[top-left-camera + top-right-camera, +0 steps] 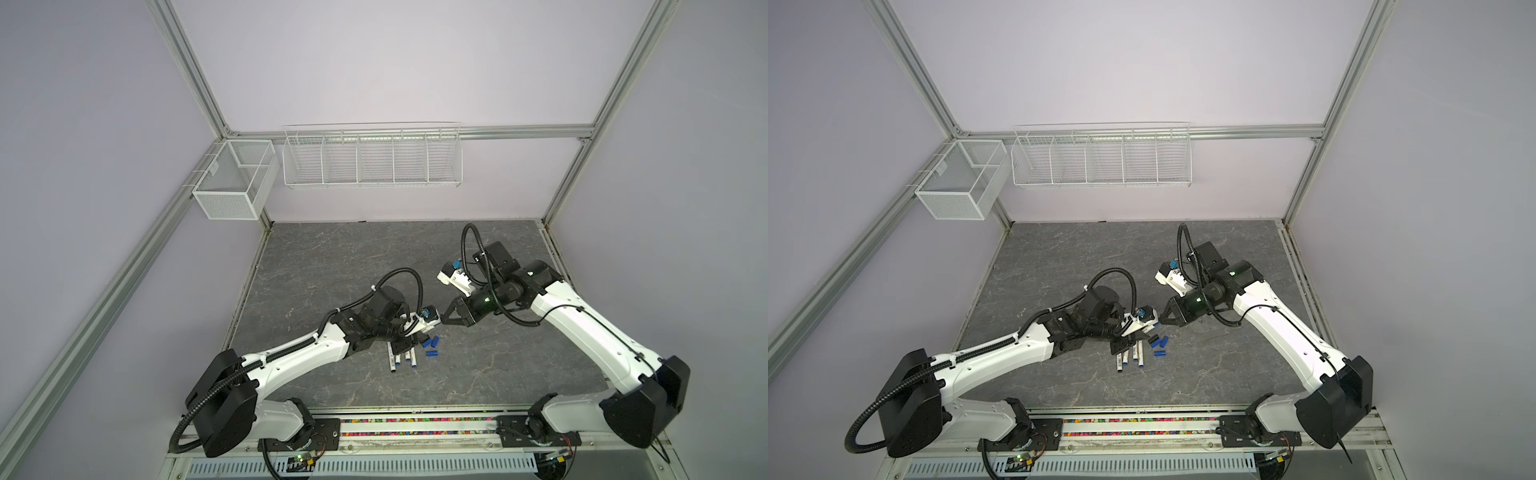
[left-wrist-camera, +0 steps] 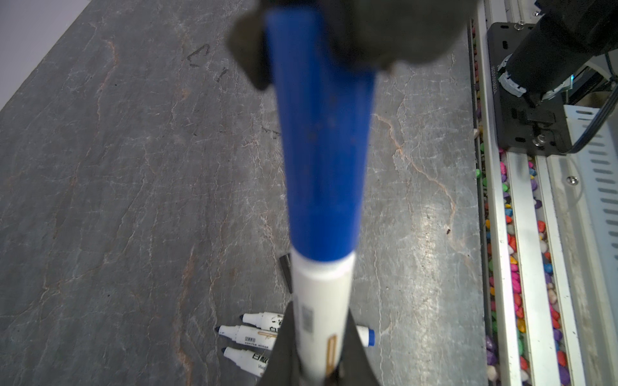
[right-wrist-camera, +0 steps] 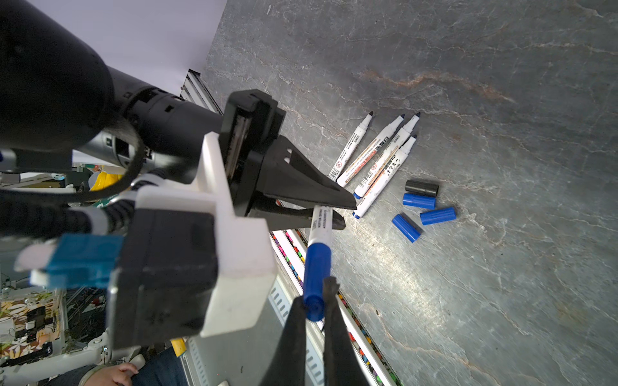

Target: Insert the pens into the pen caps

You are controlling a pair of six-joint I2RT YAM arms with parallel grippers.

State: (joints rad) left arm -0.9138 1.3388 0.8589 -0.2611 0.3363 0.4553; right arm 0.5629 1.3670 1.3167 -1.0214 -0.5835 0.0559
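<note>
A: Where's the pair we're working on?

B: Up in the air, above the table. The left gripper (image 2: pixel 319 320) is pinched on the white barrel of the held pen (image 3: pixel 320 224). The right gripper (image 3: pixel 314 294) is pinched on the closed end of a blue cap (image 3: pixel 316 267) that already sits over the pen's tip

A: Fully home?

B: Hard to say. In the left wrist view the cap's mouth meets the white neck, but I can't tell whether it has reached the shoulder. I'd treat this step as the final press

A: How do we do it cleanly?

B: Push straight along the barrel, with cap and pen on one line and no sideways lean. The right jaws grip only the cap's end, so a skewed push could make it slip out. The left gripper should hold firm and take the load, or the pen may slide back instead of seating

A: And the rest?

B: Four bare pens (image 3: pixel 371 150) lie side by side on the table (image 3: pixel 501 300), just beside the black cap. Three loose blue caps (image 3: pixel 419 201) sit right by it, one seemingly touching it. So I'd say one pen is nearly done and four are left
</note>
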